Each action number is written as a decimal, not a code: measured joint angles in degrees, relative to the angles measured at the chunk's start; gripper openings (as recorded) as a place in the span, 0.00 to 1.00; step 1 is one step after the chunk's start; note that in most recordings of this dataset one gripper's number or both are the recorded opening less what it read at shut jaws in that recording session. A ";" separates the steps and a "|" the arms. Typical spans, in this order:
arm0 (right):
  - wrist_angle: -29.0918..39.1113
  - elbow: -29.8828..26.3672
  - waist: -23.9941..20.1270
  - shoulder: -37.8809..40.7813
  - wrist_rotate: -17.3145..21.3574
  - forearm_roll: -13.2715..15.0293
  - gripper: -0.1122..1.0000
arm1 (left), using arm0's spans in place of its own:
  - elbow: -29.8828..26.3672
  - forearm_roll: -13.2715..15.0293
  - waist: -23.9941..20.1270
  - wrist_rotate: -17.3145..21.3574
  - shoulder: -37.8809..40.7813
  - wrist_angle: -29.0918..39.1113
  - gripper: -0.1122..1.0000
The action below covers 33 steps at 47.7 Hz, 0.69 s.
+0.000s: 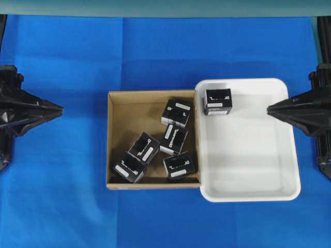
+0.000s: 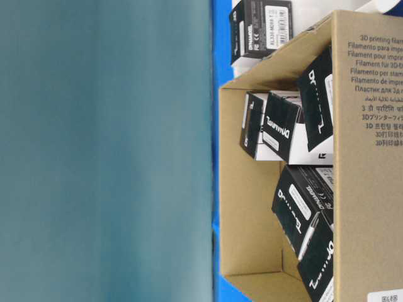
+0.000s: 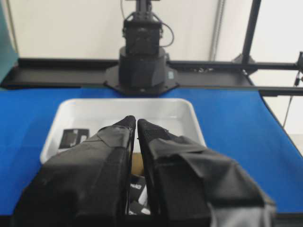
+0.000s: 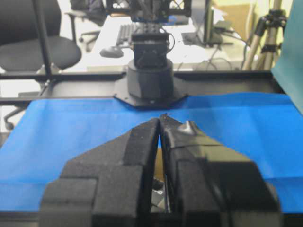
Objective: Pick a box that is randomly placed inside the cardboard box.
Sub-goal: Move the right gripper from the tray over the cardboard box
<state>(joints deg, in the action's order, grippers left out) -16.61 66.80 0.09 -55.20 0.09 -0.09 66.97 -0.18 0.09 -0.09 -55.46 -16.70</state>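
The brown cardboard box [image 1: 129, 116] sits mid-table with several black boxes lying in it at odd angles, among them one at the back [image 1: 176, 112], one in the middle [image 1: 174, 138] and one in the front left corner [image 1: 129, 166]. The table-level view looks into the cardboard box [image 2: 365, 189] and shows these boxes [image 2: 280, 126] leaning on each other. My left gripper [image 1: 61, 109] [image 3: 136, 121] hangs shut and empty far left of the cardboard box. My right gripper [image 1: 269, 109] [image 4: 159, 119] is shut and empty at the tray's right edge.
A white plastic tray [image 1: 258, 155] adjoins the cardboard box on the right. One black box [image 1: 217, 101] stands in its back left corner, also visible in the left wrist view [image 3: 73, 138]. Blue cloth [image 1: 62, 196] covers the table.
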 measured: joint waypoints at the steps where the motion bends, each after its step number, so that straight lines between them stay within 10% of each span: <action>1: 0.09 -0.09 0.00 0.09 0.09 -0.09 0.23 | 0.00 0.09 0.00 -0.18 0.09 0.18 0.23; 10: 8.00 -2.64 0.88 0.70 2.02 -4.04 0.09 | -2.29 -0.35 -0.44 -2.29 2.99 4.83 0.04; 33: 46.14 -19.16 3.08 6.50 5.36 -4.57 0.09 | -5.54 -0.53 -1.58 -2.81 2.99 16.52 0.04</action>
<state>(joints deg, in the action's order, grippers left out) 29.53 47.64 3.16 -48.69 5.45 -4.66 61.44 -0.70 -1.49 -2.90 -52.47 -0.18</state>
